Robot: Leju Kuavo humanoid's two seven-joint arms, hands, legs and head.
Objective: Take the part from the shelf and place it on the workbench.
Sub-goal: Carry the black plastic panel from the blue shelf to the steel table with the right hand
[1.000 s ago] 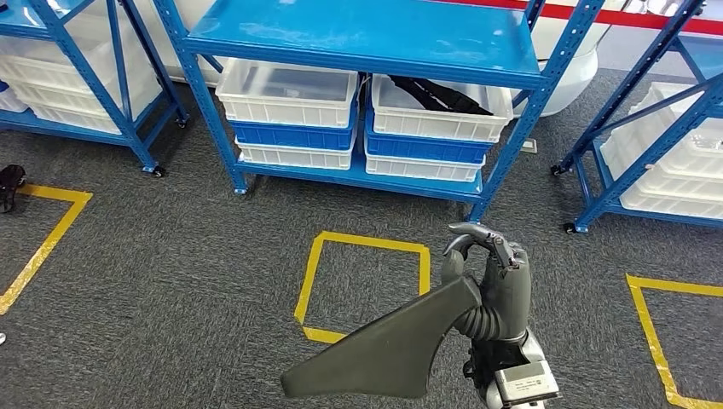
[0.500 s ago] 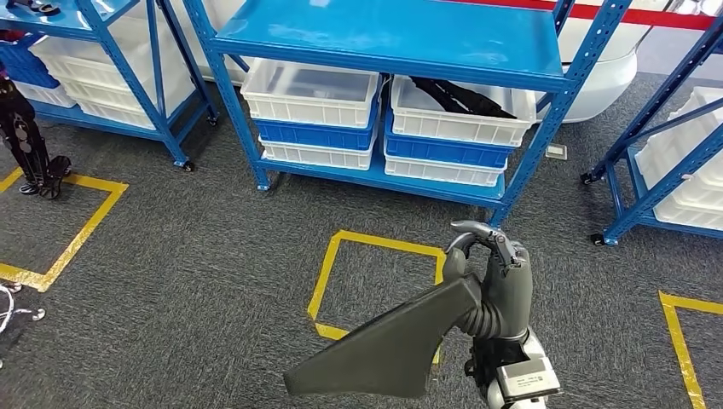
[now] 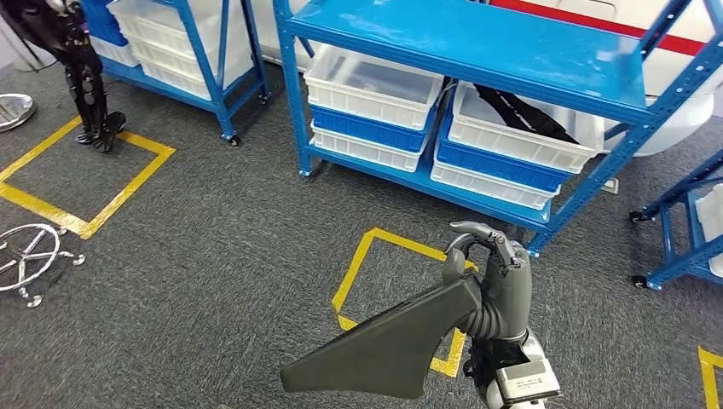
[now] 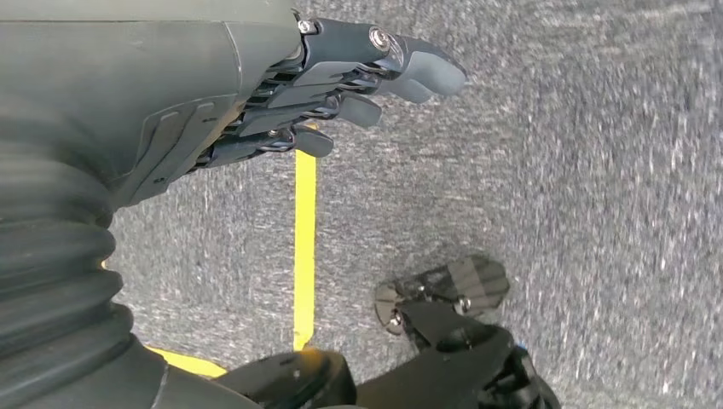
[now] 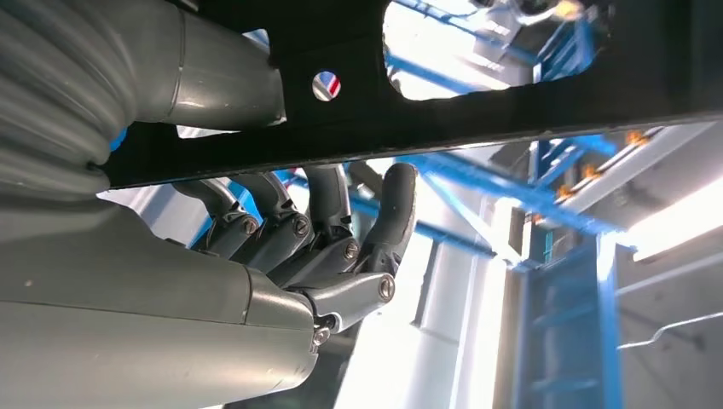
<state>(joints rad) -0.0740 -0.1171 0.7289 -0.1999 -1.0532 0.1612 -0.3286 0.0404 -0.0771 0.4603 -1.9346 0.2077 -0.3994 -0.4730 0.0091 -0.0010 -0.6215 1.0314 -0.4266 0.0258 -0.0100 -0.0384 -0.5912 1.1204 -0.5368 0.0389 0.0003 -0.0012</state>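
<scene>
The right hand (image 3: 497,285) grips a dark grey, fin-shaped plastic part (image 3: 384,345) above grey carpet (image 3: 213,256), while the left hand (image 4: 341,77) hangs empty, fingers loosely apart.

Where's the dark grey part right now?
In the head view the dark grey part is low and centre-right, held by the right hand above the carpet, over the yellow taped square before the blue shelf.

I saw white plastic bins (image 3: 375,83) over blue ones, yellow floor-tape squares (image 3: 401,290) on grey carpet (image 3: 222,239), and a chrome chair base (image 3: 32,256).
</scene>
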